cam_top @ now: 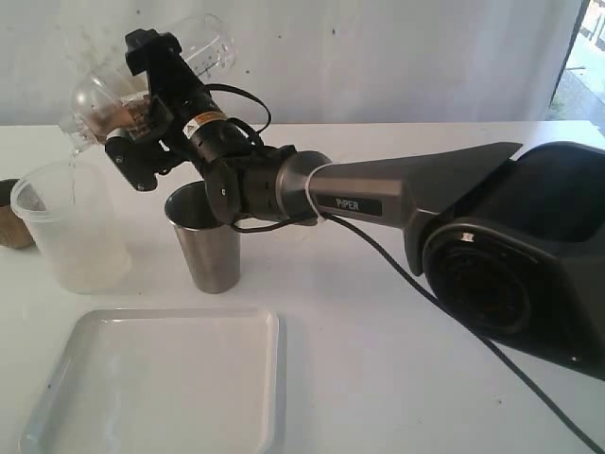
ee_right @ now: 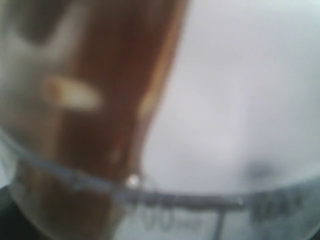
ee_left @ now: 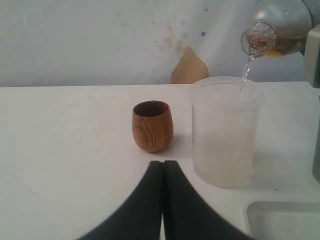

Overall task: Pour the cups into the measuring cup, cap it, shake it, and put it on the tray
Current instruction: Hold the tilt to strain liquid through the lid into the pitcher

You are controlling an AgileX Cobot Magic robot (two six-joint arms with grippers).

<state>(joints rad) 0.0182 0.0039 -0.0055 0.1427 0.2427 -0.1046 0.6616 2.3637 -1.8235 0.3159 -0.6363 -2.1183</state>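
**Exterior view.** Up at ten o'clock, the right gripper [cam_top: 142, 102], jaws spread wide and clamped across the measuring cup [cam_top: 210, 43]. Held clear of the white table [cam_top: 378, 359] and tipped, dome cap [cam_top: 93, 99] lowest, aimed toward eight o'clock. Clear hard plastic, cylindrical, with brown liquid [cam_top: 118, 115] pooled near the cap. Right under the cap, at nine o'clock, a frosted cup [cam_top: 71, 227]: translucent, unmarked, slightly tapered. Just beside it toward the centre, the steel tumbler [cam_top: 206, 251]: brushed, tapered, upright, rim partly hidden behind the dark arm's wrist. At the nine o'clock edge, a sliver of the wooden cup [cam_top: 11, 218], cut off by the frame. At seven o'clock, the tray [cam_top: 170, 378]: flat, white, rounded corners, low rim, apart from the cups. Black cable [cam_top: 492, 350] trailing from the wrist toward five o'clock.

**Left wrist view.** Left gripper [ee_left: 163, 167] fully closed, black fingers pressed together, gripping nothing. Ahead of it, the wooden cup [ee_left: 152, 126]: rounded, brown, grain showing, upright. Near it but not touching, the frosted cup [ee_left: 223, 135], with a thin stream [ee_left: 245, 70] falling in from the dome cap [ee_left: 277, 22]. A tray [ee_left: 285, 220] corner close to the frosted cup's base. Behind, a stained white wall [ee_left: 75, 40].

**Right wrist view.** Badly blurred. Filled by the measuring cup [ee_right: 225, 100]: curved clear wall, dark printed scale marks, a brown streak of liquid [ee_right: 120, 75].
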